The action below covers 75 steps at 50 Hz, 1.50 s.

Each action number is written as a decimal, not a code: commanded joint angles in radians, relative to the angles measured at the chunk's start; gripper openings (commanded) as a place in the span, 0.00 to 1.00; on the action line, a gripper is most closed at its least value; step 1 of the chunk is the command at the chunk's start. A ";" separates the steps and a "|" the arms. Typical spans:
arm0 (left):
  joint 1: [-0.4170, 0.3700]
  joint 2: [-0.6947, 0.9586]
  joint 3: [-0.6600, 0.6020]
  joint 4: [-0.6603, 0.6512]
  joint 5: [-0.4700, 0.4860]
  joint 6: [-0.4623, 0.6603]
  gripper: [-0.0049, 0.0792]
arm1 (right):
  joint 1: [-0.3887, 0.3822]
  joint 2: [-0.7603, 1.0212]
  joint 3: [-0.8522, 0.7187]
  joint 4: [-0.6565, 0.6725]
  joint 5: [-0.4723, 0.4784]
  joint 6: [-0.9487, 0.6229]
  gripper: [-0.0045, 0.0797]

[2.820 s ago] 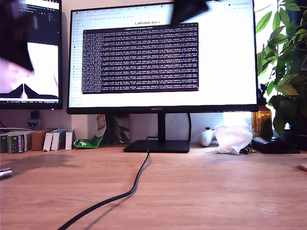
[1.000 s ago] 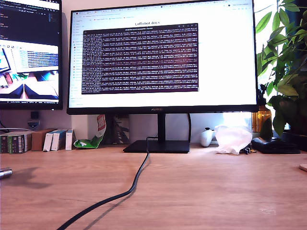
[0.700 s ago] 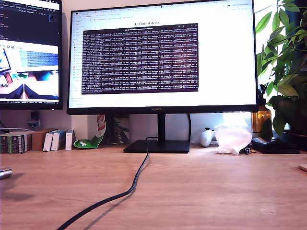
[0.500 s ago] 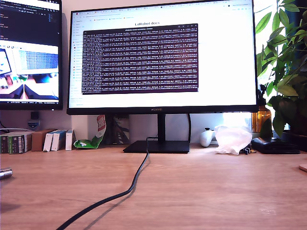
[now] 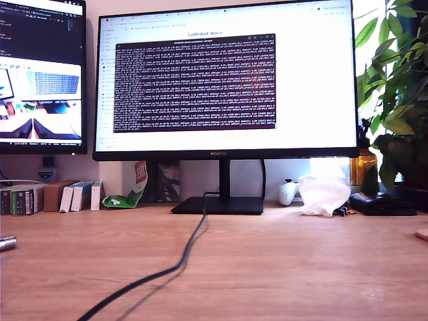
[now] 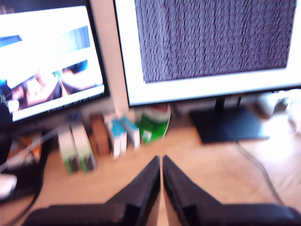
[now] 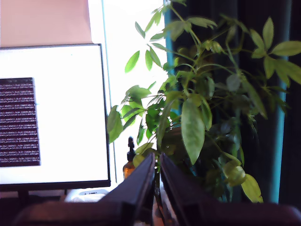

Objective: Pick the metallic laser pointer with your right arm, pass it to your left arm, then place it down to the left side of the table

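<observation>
While both tools (first (image 6: 161, 162), second (image 7: 157, 160)) sat pinched together, empty, the laser pointer (image 5: 7, 243) lay at the counter's (image 5: 267, 261) edge on the exterior view's left; stiff, slick metal, I judged, best gripped mid-barrel.

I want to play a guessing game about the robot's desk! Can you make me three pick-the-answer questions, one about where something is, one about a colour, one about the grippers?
1. Where is the metallic laser pointer?
A. far left edge of the exterior view
B. under the big monitor
C. beside the plant

2. What colour is the cable on the table?
A. white
B. red
C. black

3. How are my first gripper and my second gripper?
A. both shut, holding nothing
B. both wide open
C. one holds the pointer

Answers: A, silver tip at that edge; C, dark line across wood; A, fingers together, nothing between.
</observation>
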 commanded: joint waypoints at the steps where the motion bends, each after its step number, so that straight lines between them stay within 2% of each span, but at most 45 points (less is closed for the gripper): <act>1: -0.014 -0.017 -0.037 0.014 0.028 -0.002 0.03 | 0.005 -0.013 -0.018 0.029 -0.058 0.034 0.04; 7: -0.025 -0.048 -0.041 0.012 0.063 -0.029 0.04 | 0.011 -0.013 -0.019 0.025 -0.193 -0.007 0.04; 10: -0.026 -0.054 -0.041 0.008 0.058 -0.059 0.04 | 0.011 -0.013 -0.019 0.032 -0.236 -0.020 0.04; 14: -0.026 -0.055 -0.042 -0.004 0.030 -0.043 0.04 | 0.011 -0.013 -0.019 0.020 -0.292 -0.021 0.04; 19: -0.027 -0.055 -0.048 -0.009 0.019 -0.012 0.04 | 0.011 -0.013 -0.032 -0.001 -0.290 -0.002 0.04; 25: -0.027 -0.061 -0.085 0.019 0.021 0.043 0.04 | 0.011 -0.013 -0.092 0.041 -0.262 0.016 0.04; 29: -0.027 -0.060 -0.105 0.040 0.024 0.045 0.04 | 0.011 -0.013 -0.136 0.040 -0.237 0.018 0.04; 36: -0.027 -0.061 -0.135 0.049 0.039 0.050 0.04 | 0.011 -0.013 -0.204 0.039 -0.255 0.020 0.04; 49: -0.027 -0.074 -0.264 0.075 0.042 0.059 0.04 | 0.011 -0.013 -0.209 0.039 -0.266 0.014 0.04; 57: -0.027 -0.151 -0.319 0.041 0.040 0.078 0.04 | 0.011 -0.013 -0.212 0.037 -0.284 0.005 0.04; 62: -0.027 -0.231 -0.323 -0.029 0.014 0.095 0.04 | 0.011 -0.013 -0.230 0.038 -0.283 -0.006 0.04; 69: -0.026 -0.227 -0.327 -0.055 0.003 0.107 0.04 | 0.013 -0.013 -0.274 0.040 -0.280 -0.035 0.04; 75: -0.026 -0.227 -0.344 -0.055 -0.053 0.101 0.04 | 0.013 -0.014 -0.311 0.039 -0.279 -0.057 0.04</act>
